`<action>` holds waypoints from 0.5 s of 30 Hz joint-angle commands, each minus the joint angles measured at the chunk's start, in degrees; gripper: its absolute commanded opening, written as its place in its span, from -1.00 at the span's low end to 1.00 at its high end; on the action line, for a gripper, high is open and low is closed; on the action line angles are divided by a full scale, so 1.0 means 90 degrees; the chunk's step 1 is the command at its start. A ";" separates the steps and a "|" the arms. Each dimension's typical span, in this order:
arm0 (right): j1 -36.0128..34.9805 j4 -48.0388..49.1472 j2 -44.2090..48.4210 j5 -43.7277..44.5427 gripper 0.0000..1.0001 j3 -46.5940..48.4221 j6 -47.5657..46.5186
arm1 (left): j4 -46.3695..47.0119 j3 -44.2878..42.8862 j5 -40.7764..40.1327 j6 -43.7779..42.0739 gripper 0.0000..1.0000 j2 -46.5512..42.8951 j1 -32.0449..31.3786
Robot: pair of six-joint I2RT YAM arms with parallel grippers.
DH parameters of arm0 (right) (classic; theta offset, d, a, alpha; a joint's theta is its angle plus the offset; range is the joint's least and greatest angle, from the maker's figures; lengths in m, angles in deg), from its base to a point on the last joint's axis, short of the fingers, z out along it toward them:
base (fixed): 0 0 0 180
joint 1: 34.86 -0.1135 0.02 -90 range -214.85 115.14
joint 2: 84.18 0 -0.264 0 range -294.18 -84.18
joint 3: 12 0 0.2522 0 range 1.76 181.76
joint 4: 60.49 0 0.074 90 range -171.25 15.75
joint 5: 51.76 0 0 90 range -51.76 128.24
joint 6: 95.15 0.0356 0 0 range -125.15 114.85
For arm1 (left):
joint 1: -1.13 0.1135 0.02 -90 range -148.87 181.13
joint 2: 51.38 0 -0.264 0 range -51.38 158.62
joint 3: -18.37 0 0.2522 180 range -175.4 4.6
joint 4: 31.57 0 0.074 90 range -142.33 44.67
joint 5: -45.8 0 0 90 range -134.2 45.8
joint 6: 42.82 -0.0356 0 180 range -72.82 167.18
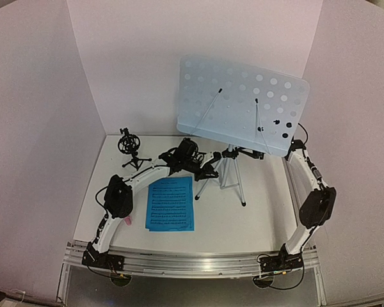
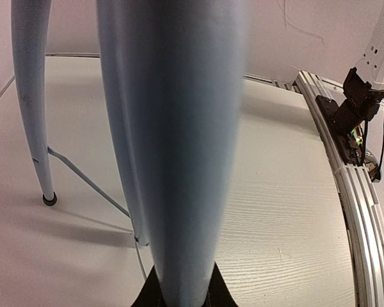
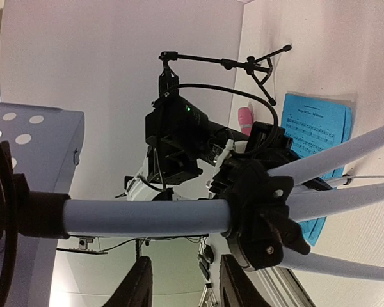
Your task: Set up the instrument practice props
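Note:
The pale blue perforated music stand stands upright on its silver tripod at mid-table. My left gripper is shut on one tripod leg, which fills the left wrist view. My right gripper is open just short of the stand's pole, beside the black hub, and in the top view its fingers show just below the desk's lower edge. The bright blue music sheets lie flat left of the tripod. The pink microphone peeks out under my left arm. The black tripod mic holder stands at the back left.
White walls close in the table at the back and both sides. A metal rail runs along the near edge and carries both arm bases. Another tripod leg and a thin brace stand left of the held leg.

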 commanded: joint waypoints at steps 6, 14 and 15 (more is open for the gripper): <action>0.0832 0.0037 0.0045 0.0733 -0.07 -0.0038 -0.2977 | -0.0046 0.0056 -0.0246 -0.0198 -1.00 -0.0052 0.0041; 0.0901 0.1207 0.0179 0.1582 -0.06 -0.0586 -0.6205 | 0.0350 0.0068 -0.0075 0.0052 -1.00 0.0043 0.0051; 0.0901 0.1939 0.0365 0.1691 -0.05 -0.0983 -0.6416 | 0.0387 0.0073 -0.0055 0.0082 -1.00 0.0051 0.0055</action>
